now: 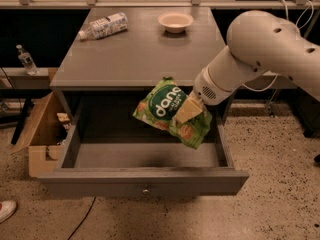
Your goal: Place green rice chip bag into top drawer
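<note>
The green rice chip bag, light green with a dark green oval and white lettering, hangs in the air above the open top drawer. My gripper is shut on the bag's right side, its tan fingers pressed on the pouch. The white arm reaches in from the upper right. The bag is tilted, over the drawer's right-middle part, and casts a shadow on the drawer floor. The drawer is pulled fully out, with its flat front panel and small knob toward me.
On the grey cabinet top lie a clear plastic bottle at the back left and a pale bowl at the back. A brown cardboard box stands on the floor at the left. A small bottle stands on a left ledge.
</note>
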Controlling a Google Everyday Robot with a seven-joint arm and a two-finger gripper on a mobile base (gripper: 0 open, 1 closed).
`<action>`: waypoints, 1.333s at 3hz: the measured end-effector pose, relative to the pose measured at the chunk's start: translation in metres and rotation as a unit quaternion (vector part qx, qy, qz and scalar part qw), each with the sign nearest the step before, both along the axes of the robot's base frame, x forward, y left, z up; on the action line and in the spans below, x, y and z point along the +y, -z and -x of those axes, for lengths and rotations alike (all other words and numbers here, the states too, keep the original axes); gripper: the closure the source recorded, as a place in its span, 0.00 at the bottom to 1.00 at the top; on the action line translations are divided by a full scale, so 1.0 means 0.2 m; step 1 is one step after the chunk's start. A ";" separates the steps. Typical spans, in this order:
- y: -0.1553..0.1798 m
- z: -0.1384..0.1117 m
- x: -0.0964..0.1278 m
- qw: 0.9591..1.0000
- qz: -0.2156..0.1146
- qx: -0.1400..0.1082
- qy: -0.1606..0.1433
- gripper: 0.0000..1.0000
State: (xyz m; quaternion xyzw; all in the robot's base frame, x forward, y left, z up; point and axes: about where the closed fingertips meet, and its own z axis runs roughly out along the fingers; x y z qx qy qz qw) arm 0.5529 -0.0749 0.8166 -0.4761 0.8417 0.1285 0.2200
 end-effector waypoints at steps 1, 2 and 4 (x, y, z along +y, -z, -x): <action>0.25 -0.01 -0.01 0.999 -0.010 0.039 0.008 1.00; 0.48 -0.04 -0.02 0.997 -0.017 0.073 0.016 1.00; 0.70 -0.11 -0.01 0.995 -0.036 0.090 0.028 0.97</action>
